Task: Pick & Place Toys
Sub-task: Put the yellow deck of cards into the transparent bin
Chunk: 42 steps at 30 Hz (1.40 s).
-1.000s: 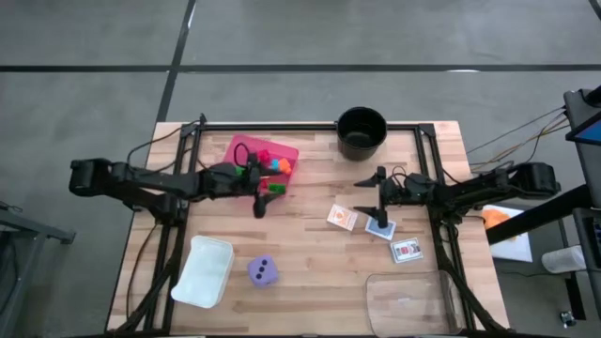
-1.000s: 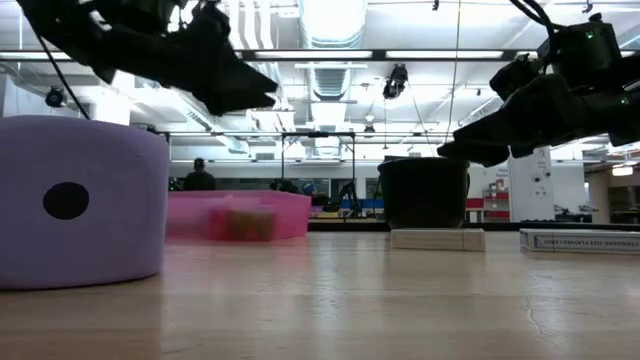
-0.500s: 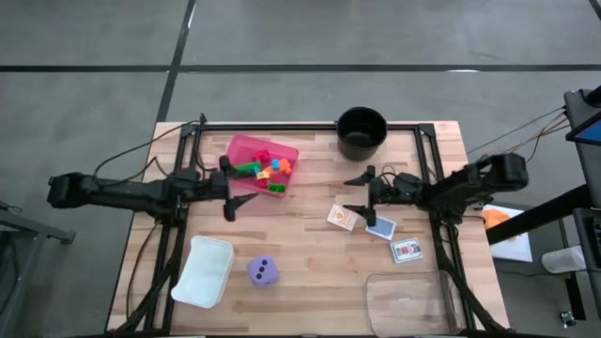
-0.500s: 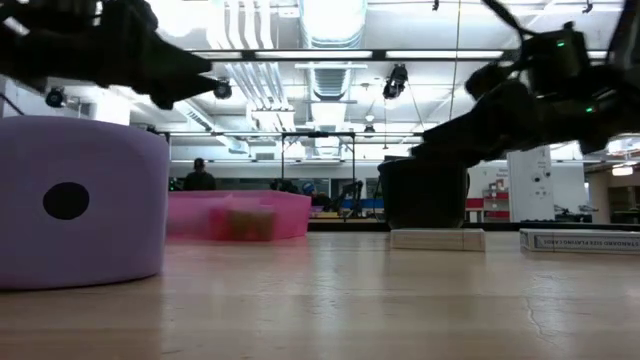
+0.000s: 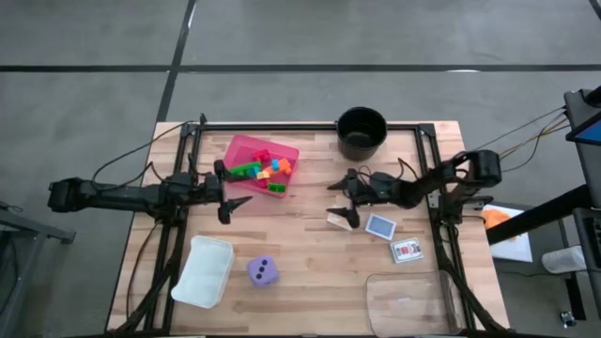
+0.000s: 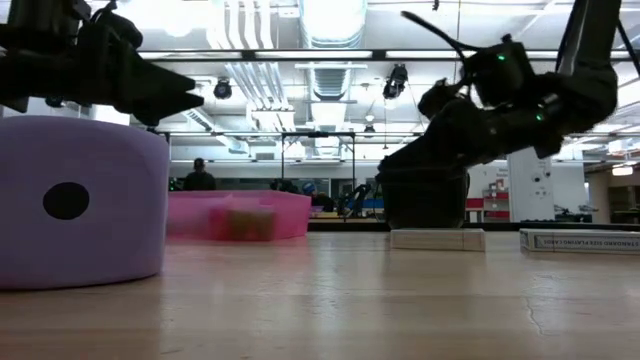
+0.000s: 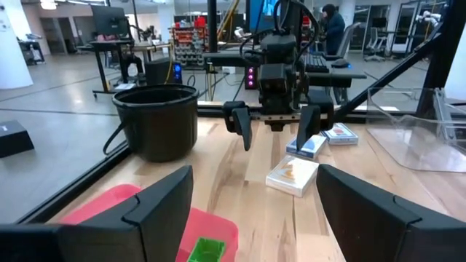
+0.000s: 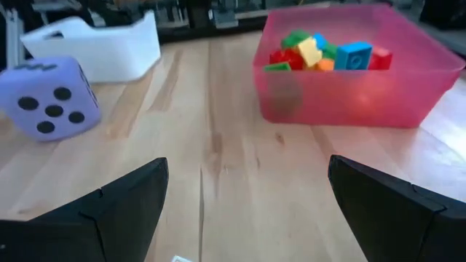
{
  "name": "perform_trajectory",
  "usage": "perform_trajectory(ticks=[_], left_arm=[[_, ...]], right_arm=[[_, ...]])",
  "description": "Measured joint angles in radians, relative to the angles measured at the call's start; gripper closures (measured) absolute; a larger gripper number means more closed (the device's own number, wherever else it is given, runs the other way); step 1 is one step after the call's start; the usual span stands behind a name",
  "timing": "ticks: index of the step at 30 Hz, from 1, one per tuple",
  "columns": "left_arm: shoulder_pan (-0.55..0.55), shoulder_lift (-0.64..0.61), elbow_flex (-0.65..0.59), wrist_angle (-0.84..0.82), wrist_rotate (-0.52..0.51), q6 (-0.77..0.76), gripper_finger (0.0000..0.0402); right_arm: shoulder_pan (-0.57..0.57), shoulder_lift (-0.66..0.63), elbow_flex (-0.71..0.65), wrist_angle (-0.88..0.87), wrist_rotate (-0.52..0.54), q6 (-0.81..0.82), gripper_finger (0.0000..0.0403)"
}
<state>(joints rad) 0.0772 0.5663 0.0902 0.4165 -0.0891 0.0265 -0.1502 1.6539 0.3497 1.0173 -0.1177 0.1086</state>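
Right gripper (image 5: 339,200) hangs over the table (image 5: 310,272) centre-right, fingers spread wide, nothing between them, directly above the orange card (image 5: 337,219). Left gripper (image 5: 225,192) sits left of centre, just beside the near-left corner of the pink tray (image 5: 238,146), fingers also apart and empty.

Orange card lies flat on the wood under the right gripper. Blue card (image 5: 379,226) is just right of it; white-red card (image 5: 407,251) nearer and further right. All three look like thin, stiff little boxes: light, probably slick-faced. Judgement: a pinch across the short edges should hold; lying so low, the fingertips must come almost to the wood.

Bricks (image 5: 267,169) are heaped in the pink tray, far left of centre: green, red, yellow, orange, teal. Hard moulded plastic, light, sharp-cornered.

Purple die (image 5: 263,272) sits near-left of centre, well apart from both grippers. Rounded corners, dark dots, matte skin; looks soft, maybe foam. Judgement: light, would squash a little, and is best taken across two flat faces.

Black pot (image 5: 361,132) at the far edge. White tub (image 5: 202,270) near-left; clear lid (image 5: 408,302) near-right. Table is pale planked wood with visible grain.
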Motion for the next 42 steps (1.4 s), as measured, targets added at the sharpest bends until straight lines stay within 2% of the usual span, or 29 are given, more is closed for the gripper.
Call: perform_trajectory(ticks=[4, 6, 12, 24, 28, 33, 37, 42], left_arm=[[0.000, 0.000, 0.000, -0.003, -0.008, -0.036, 0.0107], [0.000, 0.000, 0.000, -0.006, -0.008, -0.056, 0.0107], [0.000, 0.000, 0.000, -0.053, -0.021, -0.087, 0.0107], [0.001, 0.013, 0.000, -0.063, -0.079, -0.106, 0.0107], [0.001, 0.013, 0.000, -0.063, -0.079, -0.113, 0.0107], [0.001, 0.013, 0.000, -0.064, -0.079, -0.114, 0.0107], [0.001, 0.013, 0.000, -0.068, -0.079, -0.117, 0.0107], [0.001, 0.017, 0.000, -0.081, -0.079, -0.166, 0.0107]], right_arm=[[0.019, -0.057, 0.078, -0.212, 0.002, -0.042, 0.0025], [0.033, -0.070, 0.115, -0.262, 0.020, -0.075, 0.0025], [0.062, -0.061, 0.177, -0.268, 0.026, -0.142, 0.0025], [0.067, -0.026, 0.174, -0.298, 0.037, -0.143, 0.0025], [0.068, -0.058, 0.177, -0.406, 0.058, -0.124, 0.0025], [0.095, -0.107, 0.209, -0.624, 0.150, -0.077, 0.0028], [0.145, -0.144, 0.262, -0.857, 0.214, -0.057, 0.0068], [0.208, -0.182, 0.342, -1.154, 0.286, -0.026, 0.0171]])
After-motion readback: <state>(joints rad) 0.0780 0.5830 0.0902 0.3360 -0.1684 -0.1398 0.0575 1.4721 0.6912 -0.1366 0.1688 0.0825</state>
